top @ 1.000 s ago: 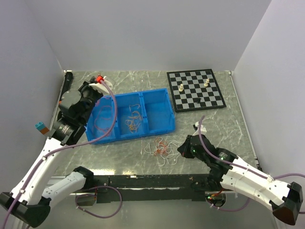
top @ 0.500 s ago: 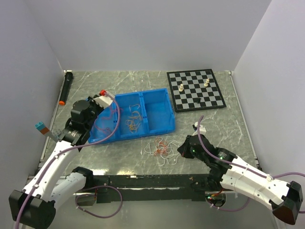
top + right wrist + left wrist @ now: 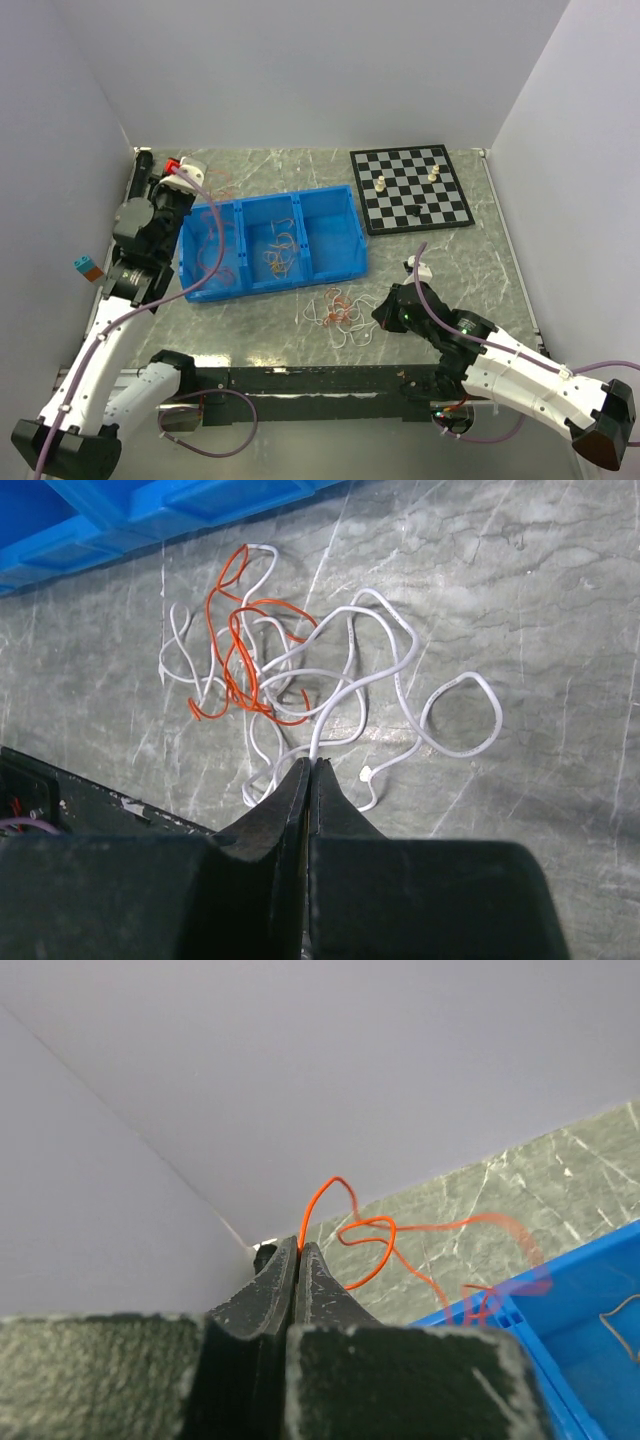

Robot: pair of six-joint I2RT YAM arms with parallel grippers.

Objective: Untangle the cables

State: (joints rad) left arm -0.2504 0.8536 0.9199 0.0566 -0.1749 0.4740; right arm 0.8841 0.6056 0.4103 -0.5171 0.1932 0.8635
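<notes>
Near edge, right of centre: right gripper (image 3: 379, 314) sits low over the table (image 3: 470, 262), jaws pressed together. In the wrist view a white cable (image 3: 400, 670) runs straight into the seam at the tips (image 3: 310, 765), so it looks pinched there.

Just left of it, near the near edge: loose tangle (image 3: 340, 312) lying flat on the table. White loops are crossed with an orange strand (image 3: 235, 670). The knot lies apart from the bin.

Mid-table, left of centre: blue bin (image 3: 356, 252) with three compartments in a row. Reddish cables (image 3: 210, 255) are in the left one and a small orange-tan bunch (image 3: 280, 256) in the middle one.

Far left corner: left gripper (image 3: 298, 1250) is raised over the table, jaws closed on an orange cable (image 3: 360, 1225). The strand loops up from the tips and trails down toward the bin's left end. A black marker (image 3: 142, 160) lies along the left edge, partly hidden by the arm.

Far right: chessboard (image 3: 412, 187) flat on the table, with two pale pieces (image 3: 381, 184) and one dark piece (image 3: 415, 212) on it.
</notes>
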